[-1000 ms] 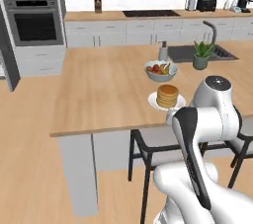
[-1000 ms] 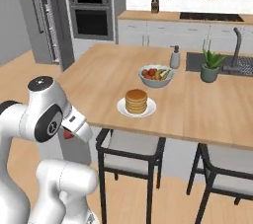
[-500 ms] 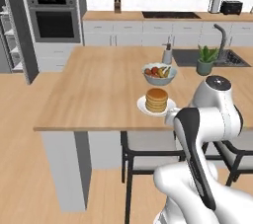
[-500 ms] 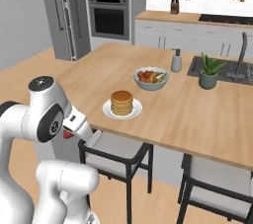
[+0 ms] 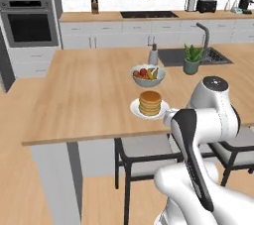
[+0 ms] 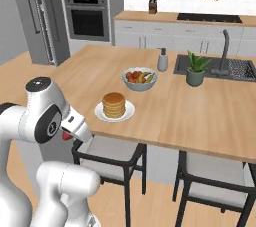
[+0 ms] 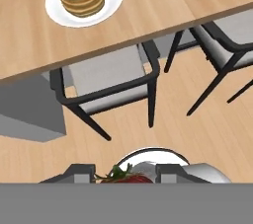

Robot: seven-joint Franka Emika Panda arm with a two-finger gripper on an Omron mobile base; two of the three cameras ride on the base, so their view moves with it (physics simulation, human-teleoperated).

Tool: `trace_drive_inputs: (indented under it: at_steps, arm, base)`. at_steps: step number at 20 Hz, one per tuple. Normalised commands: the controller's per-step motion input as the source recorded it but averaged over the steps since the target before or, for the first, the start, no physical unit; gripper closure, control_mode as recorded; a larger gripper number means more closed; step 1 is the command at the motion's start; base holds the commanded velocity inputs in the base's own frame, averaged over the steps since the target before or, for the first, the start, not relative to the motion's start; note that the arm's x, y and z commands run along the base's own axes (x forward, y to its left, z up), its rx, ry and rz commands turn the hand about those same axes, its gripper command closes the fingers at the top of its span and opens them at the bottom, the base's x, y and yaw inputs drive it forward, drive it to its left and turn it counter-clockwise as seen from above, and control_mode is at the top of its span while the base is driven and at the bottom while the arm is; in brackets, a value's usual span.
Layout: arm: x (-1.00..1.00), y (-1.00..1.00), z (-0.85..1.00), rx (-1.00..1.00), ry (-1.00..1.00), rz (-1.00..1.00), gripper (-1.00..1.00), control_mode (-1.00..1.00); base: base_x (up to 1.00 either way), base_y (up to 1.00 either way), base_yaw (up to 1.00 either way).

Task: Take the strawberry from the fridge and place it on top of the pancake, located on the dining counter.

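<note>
We see the dining counter (image 5: pixel 89 95) right ahead, fridge (image 6: pixel 35 18) far back at the left of the right base view. The pancake (image 6: pixel 114 105) stack sits on its plate near the counter's edge, top bare. The gripper (image 7: pixel 126 177) is clenched on the strawberry (image 7: pixel 127 178), hanging low off the counter above the chair (image 7: pixel 111 82). We judge the fetch done; lifting over and placing remain.
</note>
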Motion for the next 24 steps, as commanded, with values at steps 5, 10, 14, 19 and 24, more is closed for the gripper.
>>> trace_drive_inputs:
  at_steps: [5, 10, 14, 19, 24]
  arm:
    - [0.0, 0.0, 0.0, 0.0, 0.0, 0.0, 1.0, 1.0]
    - [0.0, 0.0, 0.0, 0.0, 0.0, 0.0, 1.0, 1.0]
    - [0.0, 0.0, 0.0, 0.0, 0.0, 0.0, 1.0, 1.0]
    - [0.0, 0.0, 0.0, 0.0, 0.0, 0.0, 1.0, 1.0]
    - [0.0, 0.0, 0.0, 0.0, 0.0, 0.0, 1.0, 1.0]
  base:
    - [0.35, 0.34, -0.28]
    - [0.44, 0.18, -0.07]
    - [0.47, 0.28, -0.06]
    - [0.44, 0.34, -0.05]
    - [0.28, 0.41, -0.01]
